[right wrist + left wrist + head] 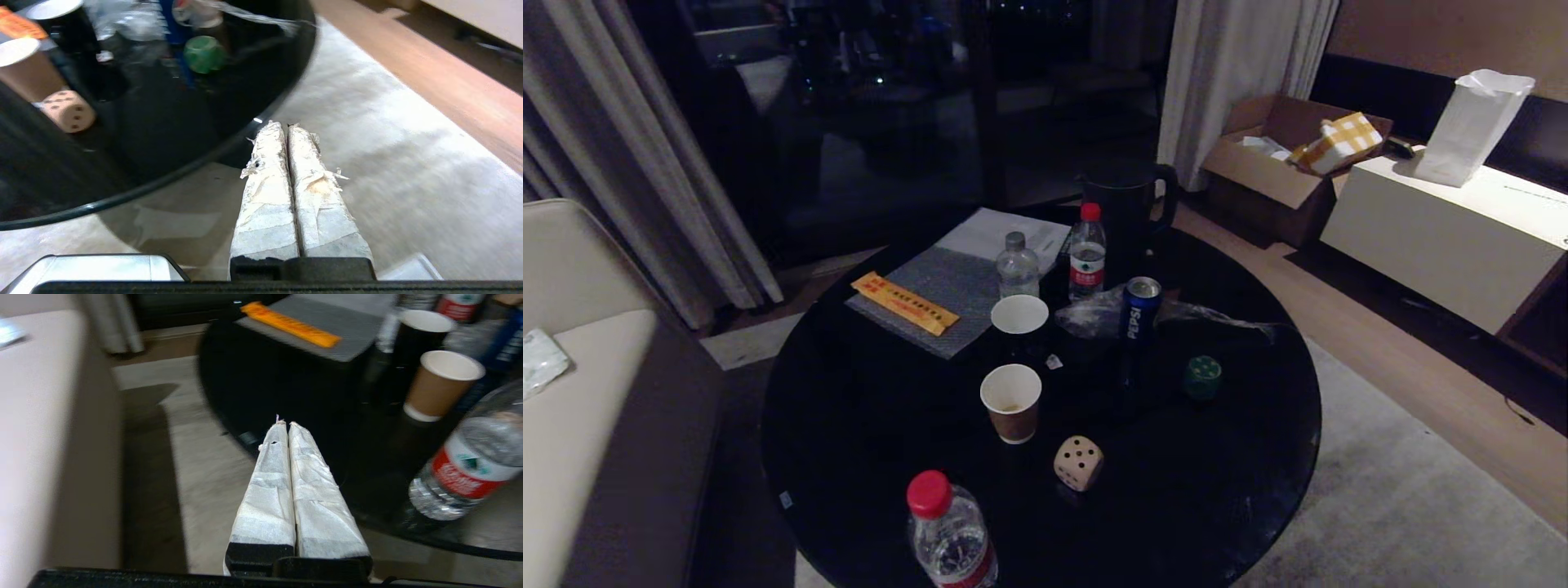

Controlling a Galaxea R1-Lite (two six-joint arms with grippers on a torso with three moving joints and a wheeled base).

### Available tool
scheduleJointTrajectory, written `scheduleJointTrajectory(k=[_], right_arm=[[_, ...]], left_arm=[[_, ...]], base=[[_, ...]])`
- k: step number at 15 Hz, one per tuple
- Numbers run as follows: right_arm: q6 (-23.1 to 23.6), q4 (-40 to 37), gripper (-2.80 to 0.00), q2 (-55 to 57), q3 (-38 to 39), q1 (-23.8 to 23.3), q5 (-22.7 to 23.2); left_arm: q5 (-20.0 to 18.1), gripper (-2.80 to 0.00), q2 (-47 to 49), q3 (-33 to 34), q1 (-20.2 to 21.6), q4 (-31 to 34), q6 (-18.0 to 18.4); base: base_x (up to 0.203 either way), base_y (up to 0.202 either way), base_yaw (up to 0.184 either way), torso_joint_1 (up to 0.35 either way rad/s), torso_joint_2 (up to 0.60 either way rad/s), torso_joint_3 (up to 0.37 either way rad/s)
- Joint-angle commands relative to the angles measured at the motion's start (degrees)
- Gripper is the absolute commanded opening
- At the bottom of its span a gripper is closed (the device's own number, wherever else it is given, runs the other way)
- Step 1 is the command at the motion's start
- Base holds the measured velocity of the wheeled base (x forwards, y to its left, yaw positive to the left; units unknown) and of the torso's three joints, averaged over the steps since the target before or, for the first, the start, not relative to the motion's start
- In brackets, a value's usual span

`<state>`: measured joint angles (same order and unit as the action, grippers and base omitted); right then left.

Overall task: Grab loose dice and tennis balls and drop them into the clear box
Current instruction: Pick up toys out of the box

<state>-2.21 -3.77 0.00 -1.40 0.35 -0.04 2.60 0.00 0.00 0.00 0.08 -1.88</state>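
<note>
ribbed plastic bottle (951,539), rounded beige die (1078,463), glossy round table (866,425).

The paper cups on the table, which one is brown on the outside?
The nearer paper cup, just behind the beige die, has a brown sleeve. The farther cup, beside the Pepsi can, is dark outside.

We see a dim room: a round black table (866,425) on a pale rug (1405,506), wood floor (1347,302) beyond. Curtains (1233,73) frame a dark window (915,106). A beige sofa (580,392) stands left, a white cabinet (1445,237) right.
</note>
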Motion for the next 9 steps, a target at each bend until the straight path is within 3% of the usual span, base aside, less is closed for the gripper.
scheduleJointTrajectory(k=[1, 5, 9], right_arm=[[0.03, -0.01, -2.80, 0.09, 0.00, 0.05, 0.04], [0.10, -1.34, -2.80, 0.29, -0.60, -0.08, -0.65], [-1.05, -6.14, -2.80, 11.50, -10.58, 0.16, -0.30]], left_arm=[[0.04, -2.80, 0.09, 0.09, 0.00, 0.00, -0.14], [0.09, -2.80, 0.09, 0.09, 0.05, -0.08, -0.23], [0.04, -2.80, 0.09, 0.09, 0.00, -0.08, -0.23]], base=[[0.000, 0.000, 0.000, 0.000, 0.00, 0.000], [0.000, 0.000, 0.000, 0.000, 0.00, 0.000], [0.000, 0.000, 0.000, 0.000, 0.00, 0.000]])
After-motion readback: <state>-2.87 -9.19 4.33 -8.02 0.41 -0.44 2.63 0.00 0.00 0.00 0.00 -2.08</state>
